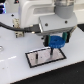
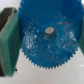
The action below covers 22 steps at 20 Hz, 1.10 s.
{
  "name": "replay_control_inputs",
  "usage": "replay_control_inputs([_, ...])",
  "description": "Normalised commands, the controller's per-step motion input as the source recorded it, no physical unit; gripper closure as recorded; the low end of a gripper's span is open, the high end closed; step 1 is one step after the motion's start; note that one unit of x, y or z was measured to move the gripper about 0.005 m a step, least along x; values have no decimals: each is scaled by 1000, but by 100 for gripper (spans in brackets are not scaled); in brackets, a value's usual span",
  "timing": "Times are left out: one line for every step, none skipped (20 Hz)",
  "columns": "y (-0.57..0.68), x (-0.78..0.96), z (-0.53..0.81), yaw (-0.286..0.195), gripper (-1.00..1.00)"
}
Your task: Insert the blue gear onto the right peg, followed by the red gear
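My gripper (image 1: 57, 40) is shut on the blue gear (image 1: 58, 41) and holds it flat above the white, black-bordered plate (image 1: 44, 60). A thin dark pin, the right peg (image 1: 51, 50), stands on the plate right under the gear. In the wrist view the blue gear (image 2: 45, 47) fills the picture, held between my green finger pads (image 2: 8, 42). A small grey round spot (image 2: 49, 31) shows at the gear's centre hub; I cannot tell whether it is the peg's tip. The shorter pin (image 1: 36, 58) stands toward the exterior view's left of the plate. The red gear is out of view.
The plate lies on a white table (image 1: 15, 70). The arm's white body (image 1: 40, 12) and a black cable (image 1: 12, 27) hang over the back of the scene. A dark area lies beyond the table at the exterior view's right.
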Motion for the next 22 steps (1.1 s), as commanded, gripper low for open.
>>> replay_control_inputs([-48, 317, -104, 0, 100])
replay_control_inputs([-64, 276, -114, 0, 100])
replay_control_inputs([-69, 275, -115, 0, 100])
replay_control_inputs([-70, 302, -77, 0, 100])
replay_control_inputs([-102, 263, -93, 0, 100])
replay_control_inputs([-154, 213, -77, 0, 100])
replay_control_inputs([-171, 202, -76, 0, 100])
replay_control_inputs([-139, 183, -90, 0, 100])
replay_control_inputs([-88, 157, -80, 0, 100])
replay_control_inputs([-47, 150, 31, 0, 100])
replay_control_inputs([-34, 165, 119, 0, 100])
replay_control_inputs([-43, 189, 389, 0, 100])
replay_control_inputs([-39, 128, 405, 0, 100])
replay_control_inputs([-39, 194, 62, 0, 100])
replay_control_inputs([-60, 103, 315, 0, 100])
replay_control_inputs([-45, 103, 85, 0, 100])
replay_control_inputs([-90, 112, 223, 0, 100])
replay_control_inputs([-105, 130, 236, 0, 100])
replay_control_inputs([-142, 130, 160, 0, 100])
replay_control_inputs([-139, 138, 152, 0, 100])
replay_control_inputs([-136, 132, 127, 0, 100])
replay_control_inputs([-128, 139, 131, 0, 100])
